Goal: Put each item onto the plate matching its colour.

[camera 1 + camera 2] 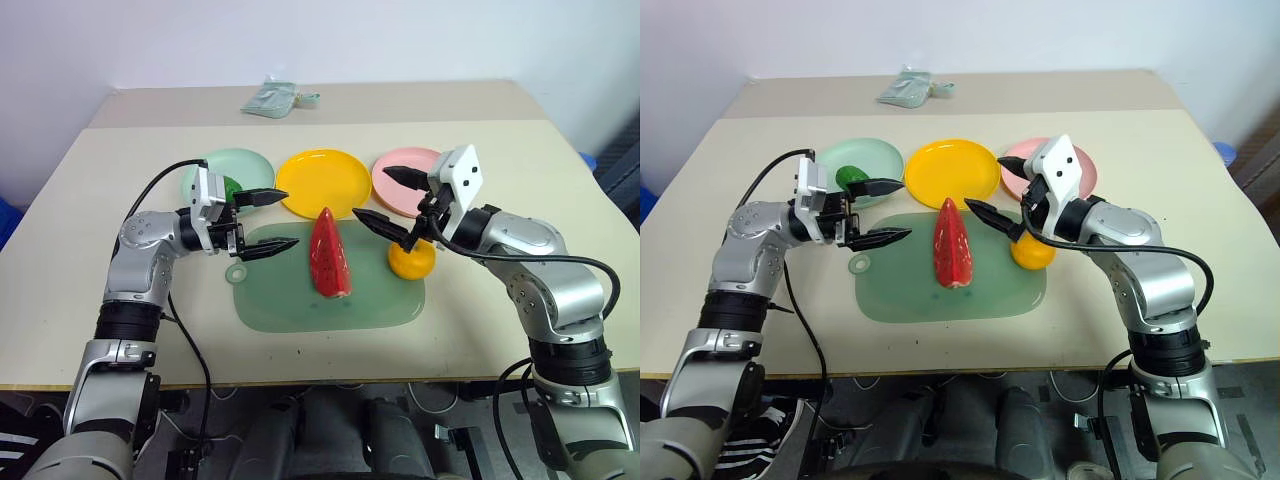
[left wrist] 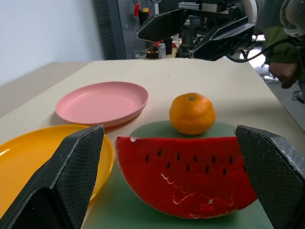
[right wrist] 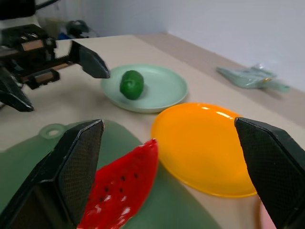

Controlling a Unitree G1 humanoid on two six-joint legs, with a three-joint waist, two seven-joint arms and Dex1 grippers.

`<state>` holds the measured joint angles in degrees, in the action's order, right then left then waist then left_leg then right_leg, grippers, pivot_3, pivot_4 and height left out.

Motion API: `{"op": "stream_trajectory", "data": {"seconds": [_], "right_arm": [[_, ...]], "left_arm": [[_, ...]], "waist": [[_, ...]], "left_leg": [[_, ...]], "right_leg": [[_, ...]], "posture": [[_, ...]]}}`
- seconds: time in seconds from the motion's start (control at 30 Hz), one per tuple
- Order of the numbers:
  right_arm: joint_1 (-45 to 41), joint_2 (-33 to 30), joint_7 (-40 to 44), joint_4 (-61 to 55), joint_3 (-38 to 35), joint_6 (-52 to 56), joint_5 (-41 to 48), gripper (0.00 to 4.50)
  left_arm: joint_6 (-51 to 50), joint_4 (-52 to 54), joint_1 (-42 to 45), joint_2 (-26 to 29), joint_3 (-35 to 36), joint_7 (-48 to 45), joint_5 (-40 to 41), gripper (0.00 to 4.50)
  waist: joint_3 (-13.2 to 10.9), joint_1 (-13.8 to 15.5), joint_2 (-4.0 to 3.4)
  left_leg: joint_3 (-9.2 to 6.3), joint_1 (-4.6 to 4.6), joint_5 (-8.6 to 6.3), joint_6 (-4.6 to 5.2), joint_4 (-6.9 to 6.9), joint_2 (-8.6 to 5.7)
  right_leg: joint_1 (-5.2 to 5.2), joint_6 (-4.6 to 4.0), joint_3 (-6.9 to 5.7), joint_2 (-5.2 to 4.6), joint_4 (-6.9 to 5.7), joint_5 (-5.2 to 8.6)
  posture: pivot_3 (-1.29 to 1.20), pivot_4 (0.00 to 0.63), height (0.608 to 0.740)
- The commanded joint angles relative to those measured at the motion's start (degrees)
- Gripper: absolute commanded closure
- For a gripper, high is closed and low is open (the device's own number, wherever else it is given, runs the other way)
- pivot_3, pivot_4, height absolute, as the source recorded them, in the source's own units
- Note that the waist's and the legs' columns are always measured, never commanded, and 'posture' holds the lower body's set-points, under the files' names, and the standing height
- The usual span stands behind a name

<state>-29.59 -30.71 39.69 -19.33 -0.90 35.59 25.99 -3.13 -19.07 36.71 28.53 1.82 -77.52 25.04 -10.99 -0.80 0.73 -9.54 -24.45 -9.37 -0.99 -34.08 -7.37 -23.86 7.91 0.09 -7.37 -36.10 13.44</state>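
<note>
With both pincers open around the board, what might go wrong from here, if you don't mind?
The watermelon wedge stands upright on its narrow edge on the green board; the left pincer closing from the side may tip it. The mandarin sits at the board's edge under the right pincer and may roll away.

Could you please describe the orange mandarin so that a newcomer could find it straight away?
Start at the large translucent green board before the three plates. The mandarin sits at its edge nearest the pink plate. It is the only round orange item; the neighbouring watermelon wedge is red and tall.
</note>
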Motion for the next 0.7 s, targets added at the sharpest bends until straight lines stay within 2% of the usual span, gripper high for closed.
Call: {"op": "stream_trajectory", "data": {"seconds": [0.03,0.13,0.23,0.3,0.47,0.57,0.7], "right_arm": [[-1.34,-0.44,-0.64,-4.32,-0.55,3.33,2.49,0.00],[-2.61,-1.00,-3.53,-5.34,0.35,8.17,1.69,0.00],[-6.63,3.60,-11.98,-6.36,-1.57,19.63,4.75,0.00],[-8.59,5.07,-14.60,-8.01,-1.56,24.75,5.97,0.00],[-9.94,5.79,-17.01,-9.37,-2.15,29.26,7.57,0.00],[-16.94,9.58,-22.60,-10.95,0.01,42.04,8.28,0.00],[-19.51,13.86,-23.55,-7.42,-1.91,53.55,9.26,0.00]], "left_arm": [[-0.03,2.37,0.01,-0.26,0.12,-1.18,1.41,0.02],[-0.03,2.14,-0.02,0.47,0.38,-2.31,1.62,0.02],[0.60,1.42,-0.19,1.75,1.07,-3.33,1.39,0.02],[1.59,1.01,-0.45,2.35,1.33,-3.75,1.17,0.02],[2.29,0.69,-0.50,2.61,1.21,-3.92,1.26,0.02],[4.03,-1.52,-2.22,6.96,2.29,-6.27,0.14,0.02],[5.36,-2.47,-2.53,7.36,2.11,-6.03,0.14,0.02]], "waist": [[0.00,0.00,0.00],[0.00,-0.08,0.00],[0.00,-0.27,0.00],[0.00,-0.24,0.00],[0.00,0.23,0.00],[-0.01,-0.56,-0.03],[0.01,-0.78,-0.03]], "left_leg": [[-0.01,0.00,0.00,0.00,0.00,0.00],[0.00,0.00,0.00,0.00,0.00,0.00],[0.01,-0.01,0.00,0.00,0.03,0.02],[0.03,-0.02,0.00,0.00,0.08,0.05],[0.03,-0.06,0.00,0.00,0.13,0.01],[0.10,-0.06,0.00,0.00,0.12,0.03],[0.24,-0.05,0.00,-0.02,0.25,0.29]], "right_leg": [[0.00,0.00,0.00,0.00,0.00,0.00],[-0.01,0.00,0.00,0.00,0.00,0.00],[-0.07,-0.02,0.04,0.01,-0.02,0.00],[-0.14,-0.05,0.09,0.03,-0.03,-0.01],[-0.17,-0.05,0.12,0.01,0.00,-0.02],[-0.23,-0.06,0.18,0.02,-0.03,-0.03],[-0.49,-0.20,0.48,0.34,-0.11,-0.10]], "posture": [[0.00,0.150,0.740],[0.00,0.150,0.740],[0.00,0.150,0.740],[0.00,0.150,0.740],[0.00,0.150,0.740],[0.00,0.150,0.740],[0.00,0.150,0.740]]}}
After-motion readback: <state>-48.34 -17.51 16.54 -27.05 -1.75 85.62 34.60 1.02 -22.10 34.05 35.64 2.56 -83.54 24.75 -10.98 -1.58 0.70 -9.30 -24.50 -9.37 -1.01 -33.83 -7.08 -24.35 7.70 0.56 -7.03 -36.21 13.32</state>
